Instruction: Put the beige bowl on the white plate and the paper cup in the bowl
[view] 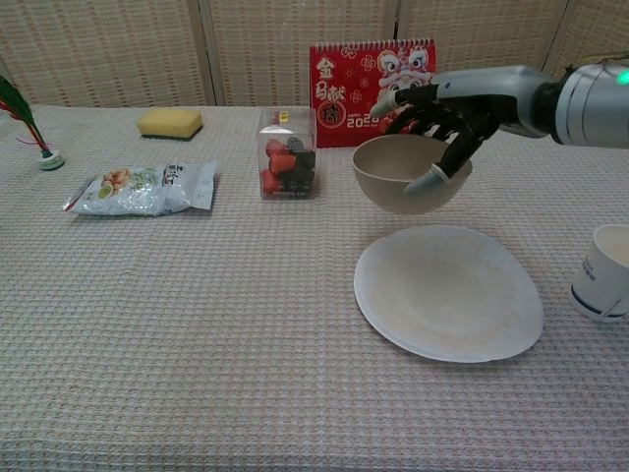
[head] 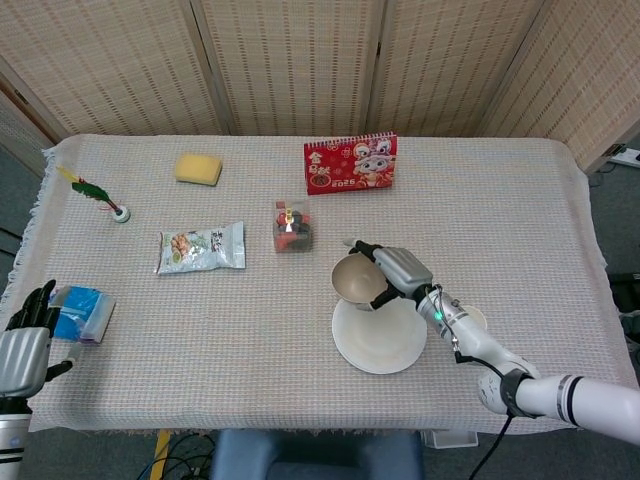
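Chest view shows your right hand (view: 444, 113) gripping the beige bowl (view: 398, 175) by its right side, fingers curled over the edge and down the bowl's side, with the bowl lifted clear of the table (view: 197, 324). It hangs above the far edge of the white plate (view: 447, 292), which lies flat toward the table's near right part. From the head view the bowl overlaps the plate's far left rim, tilted slightly. The paper cup (view: 605, 271) stands upright well in from the right edge of the table, just beside the plate and not touching it.

Your left hand (head: 22, 345) sits off the near left corner of the table, holding nothing, fingers spread apart, next to a blue packet (head: 82, 312).

Elsewhere you have a red calendar (view: 371, 79) standing toward the far edge behind the bowl, a clear box of red items (view: 287, 153), a snack bag (view: 147, 188), a yellow sponge (view: 169, 122) and a feathered shuttlecock (head: 100, 195) near the far left corner.
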`<state>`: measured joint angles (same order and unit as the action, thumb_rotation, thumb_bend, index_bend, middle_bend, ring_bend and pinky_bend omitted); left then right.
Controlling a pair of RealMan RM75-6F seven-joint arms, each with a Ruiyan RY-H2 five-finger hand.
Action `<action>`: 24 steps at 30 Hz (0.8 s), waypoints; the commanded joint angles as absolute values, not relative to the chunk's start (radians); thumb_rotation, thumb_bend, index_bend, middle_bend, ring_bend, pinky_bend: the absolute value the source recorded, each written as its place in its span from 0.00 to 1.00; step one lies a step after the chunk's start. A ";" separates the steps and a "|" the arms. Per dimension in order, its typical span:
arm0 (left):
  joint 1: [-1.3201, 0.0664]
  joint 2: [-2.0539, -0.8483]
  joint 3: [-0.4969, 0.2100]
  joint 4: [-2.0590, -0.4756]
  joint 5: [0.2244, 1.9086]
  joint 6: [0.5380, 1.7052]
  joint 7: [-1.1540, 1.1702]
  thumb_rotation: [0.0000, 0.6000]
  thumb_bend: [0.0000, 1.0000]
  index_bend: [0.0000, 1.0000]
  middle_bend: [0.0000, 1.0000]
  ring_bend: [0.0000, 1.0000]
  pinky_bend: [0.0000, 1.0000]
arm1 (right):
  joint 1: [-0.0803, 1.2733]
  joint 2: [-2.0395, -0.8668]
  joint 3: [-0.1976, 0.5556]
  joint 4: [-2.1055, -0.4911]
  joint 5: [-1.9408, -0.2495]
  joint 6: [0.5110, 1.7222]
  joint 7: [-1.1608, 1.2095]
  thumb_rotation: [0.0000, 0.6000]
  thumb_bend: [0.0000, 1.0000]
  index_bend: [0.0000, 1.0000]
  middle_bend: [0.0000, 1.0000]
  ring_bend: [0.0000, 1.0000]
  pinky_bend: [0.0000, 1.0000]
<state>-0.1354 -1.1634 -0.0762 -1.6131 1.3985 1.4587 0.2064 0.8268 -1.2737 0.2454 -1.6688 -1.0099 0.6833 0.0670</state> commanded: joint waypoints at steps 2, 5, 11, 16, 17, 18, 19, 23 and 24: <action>-0.129 -1.163 -0.081 -1.611 1.414 1.484 0.197 1.00 0.34 0.00 0.00 0.00 0.26 | 0.784 -1.221 0.187 -1.749 -1.051 0.744 -0.001 1.00 0.20 0.08 0.28 0.27 0.40; -0.123 -1.163 -0.083 -1.611 1.415 1.497 0.195 1.00 0.34 0.00 0.00 0.00 0.26 | 0.761 -1.202 0.148 -1.781 -1.076 0.764 -0.032 1.00 0.20 0.08 0.28 0.27 0.40; -0.120 -1.164 -0.079 -1.618 1.429 1.506 0.202 1.00 0.34 0.00 0.00 0.00 0.26 | 0.730 -1.198 0.107 -1.783 -1.108 0.767 -0.020 1.00 0.20 0.08 0.27 0.27 0.40; -0.115 -1.163 -0.080 -1.620 1.430 1.513 0.203 1.00 0.34 0.00 0.00 0.00 0.26 | 0.725 -1.211 0.092 -1.763 -1.130 0.763 -0.020 1.00 0.20 0.08 0.26 0.27 0.40; -0.115 -1.163 -0.081 -1.620 1.429 1.513 0.201 1.00 0.34 0.00 0.00 0.00 0.26 | 0.724 -1.213 0.088 -1.760 -1.133 0.762 -0.021 1.00 0.20 0.08 0.26 0.27 0.40; -0.114 -1.162 -0.082 -1.620 1.428 1.513 0.199 1.00 0.34 0.00 0.00 0.00 0.26 | 0.722 -1.215 0.085 -1.756 -1.135 0.760 -0.023 1.00 0.20 0.08 0.26 0.27 0.40; -0.114 -1.162 -0.083 -1.621 1.428 1.514 0.198 1.00 0.34 0.00 0.00 0.00 0.26 | 0.721 -1.218 0.081 -1.753 -1.138 0.759 -0.024 1.00 0.20 0.08 0.26 0.27 0.40; -0.110 -1.159 -0.081 -1.623 1.437 1.520 0.191 1.00 0.34 0.00 0.00 0.00 0.26 | 0.718 -1.239 0.070 -1.735 -1.151 0.750 -0.017 1.00 0.20 0.08 0.25 0.28 0.40; -0.109 -1.159 -0.080 -1.623 1.437 1.521 0.191 1.00 0.34 0.00 0.00 0.00 0.26 | 0.718 -1.243 0.069 -1.729 -1.154 0.750 -0.016 1.00 0.19 0.08 0.25 0.28 0.40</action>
<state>-0.1090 -1.1591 -0.0805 -1.6231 1.4369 1.5215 0.1910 0.7186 -1.2393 0.0708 -1.7336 -1.1511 0.7512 -0.0181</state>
